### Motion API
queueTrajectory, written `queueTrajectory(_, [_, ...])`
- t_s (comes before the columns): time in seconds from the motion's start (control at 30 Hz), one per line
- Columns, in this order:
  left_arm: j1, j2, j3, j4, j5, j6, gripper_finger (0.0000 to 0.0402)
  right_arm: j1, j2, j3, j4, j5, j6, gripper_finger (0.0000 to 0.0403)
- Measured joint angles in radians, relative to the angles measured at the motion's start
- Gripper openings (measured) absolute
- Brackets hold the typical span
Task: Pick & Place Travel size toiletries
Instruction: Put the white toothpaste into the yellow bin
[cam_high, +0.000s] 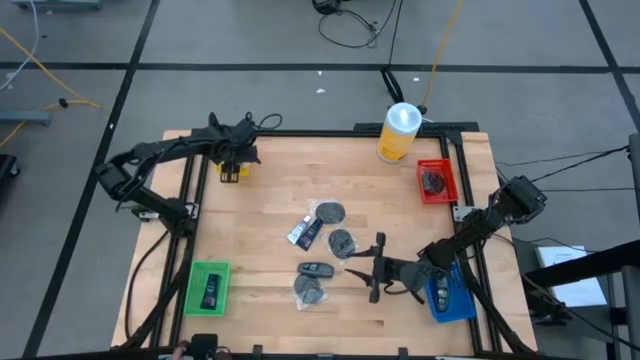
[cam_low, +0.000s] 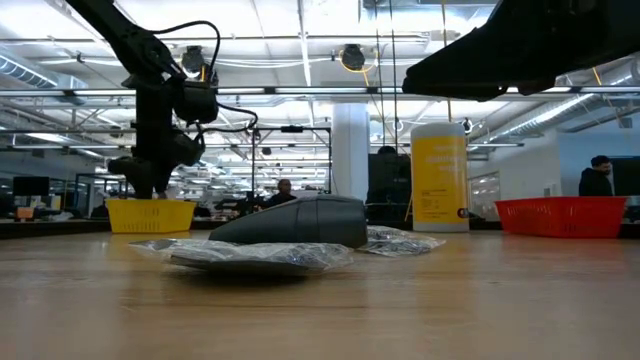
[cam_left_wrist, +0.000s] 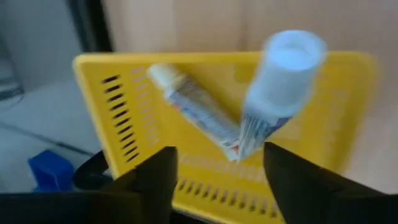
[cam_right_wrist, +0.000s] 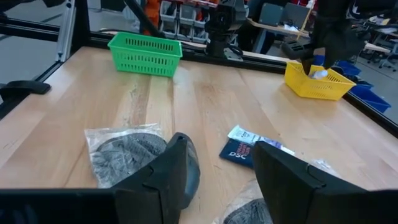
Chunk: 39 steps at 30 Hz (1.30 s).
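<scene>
Several toiletries lie loose mid-table: wrapped dark discs (cam_high: 330, 212) (cam_high: 341, 241) (cam_high: 311, 288), a black oblong pack (cam_high: 318, 268), and a white tube beside a black pack (cam_high: 305, 232). My left gripper (cam_high: 232, 165) hangs open over the yellow tray (cam_left_wrist: 124, 112). Two white tubes lie in the tray, one flat (cam_left_wrist: 193, 106), the other (cam_left_wrist: 277, 81) leaning on it, cap up. My right gripper (cam_high: 352, 263) is open and raised, pointing toward the table's left. In the right wrist view its fingers (cam_right_wrist: 222, 146) frame the black pack and tube (cam_right_wrist: 239, 148), touching nothing.
A yellow canister (cam_high: 398, 132) stands at the far edge. The red tray (cam_high: 436, 182) holds a disc, the green tray (cam_high: 209, 288) a black pack, and the blue tray (cam_high: 448, 295) sits under my right arm. Bare wood shows between the green tray and the centre pile.
</scene>
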Motion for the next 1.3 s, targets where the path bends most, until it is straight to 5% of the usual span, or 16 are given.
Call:
queueTrajectory(0.23, [0.060, 0.000, 0.001, 0.056, -0.081, -0.066, 0.0304, -0.014, 0.000, 0.000, -0.014, -0.001, 0.002, 0.0171])
queueTrajectory(0.43, [0.104, 0.000, 0.094, 0.010, -0.117, -0.294, 0.0296, -0.014, 0.000, 0.000, -0.014, -0.001, 0.009, 0.0171])
queueTrajectory(0.5, [0.104, -0.001, 0.151, -0.070, -0.046, -0.363, 0.0286, -0.016, 0.000, 0.000, -0.014, -0.001, 0.004, 0.0171])
queueTrajectory(0.67, [0.103, -0.002, 0.227, -0.250, 0.278, -0.379, 0.0245, -0.022, 0.000, 0.000, -0.014, -0.001, 0.003, 0.0171])
queueTrajectory(0.87, [0.099, -0.002, 0.229, -0.324, 0.483, -0.371, 0.0163, -0.022, 0.000, 0.000, -0.013, -0.002, 0.005, 0.0171])
queueTrajectory(1.13, [0.114, 0.028, 0.229, -0.315, 0.506, -0.386, 0.0024, -0.022, 0.000, 0.000, -0.013, -0.002, 0.024, 0.0171])
queueTrajectory(1.3, [0.137, 0.093, 0.228, -0.314, 0.502, -0.406, 0.0015, -0.022, 0.000, 0.000, -0.014, -0.002, 0.024, 0.0171])
